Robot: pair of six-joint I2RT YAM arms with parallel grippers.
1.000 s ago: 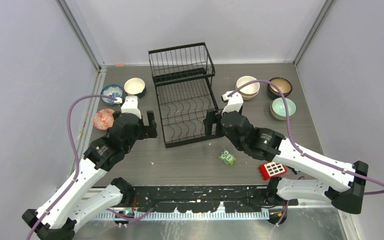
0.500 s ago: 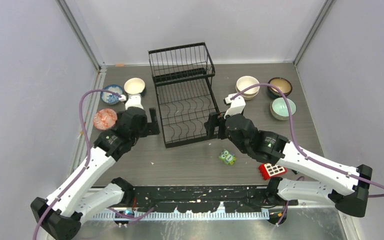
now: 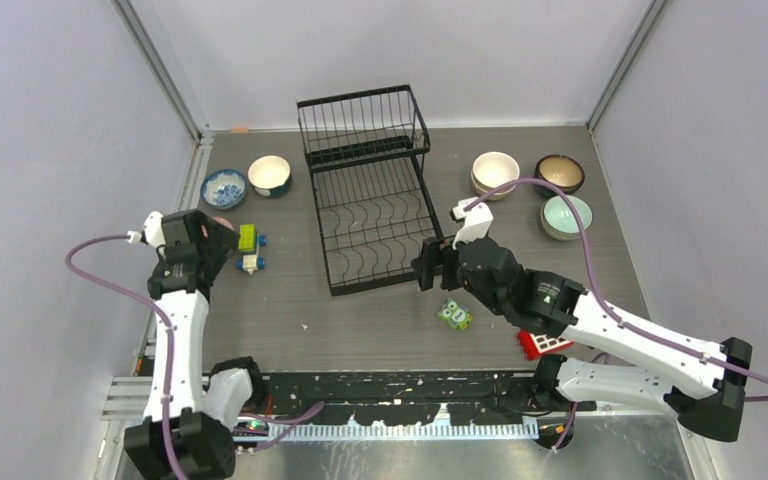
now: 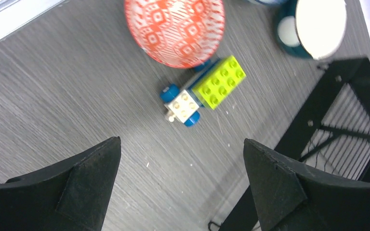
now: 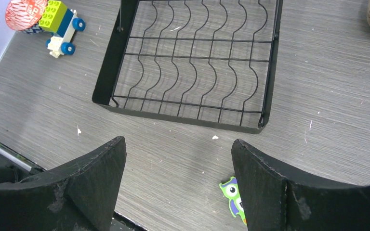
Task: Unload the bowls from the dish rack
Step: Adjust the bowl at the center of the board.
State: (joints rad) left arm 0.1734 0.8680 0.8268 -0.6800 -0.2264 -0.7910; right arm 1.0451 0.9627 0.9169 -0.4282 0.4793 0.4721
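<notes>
Grey table [image 3: 360, 322] — pale lilac walls [image 3: 50, 120]

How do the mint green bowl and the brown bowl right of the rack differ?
Colour: the mint green bowl is pale mint inside; the brown bowl is tan inside with a dark rim. Place: the brown bowl sits behind, the mint green bowl in front. Both stand upright, empty, outside the dish rack.

Red patterned bowl [image 4: 175, 29] touches toy block car [image 4: 203, 90] (wheels blue).
</notes>
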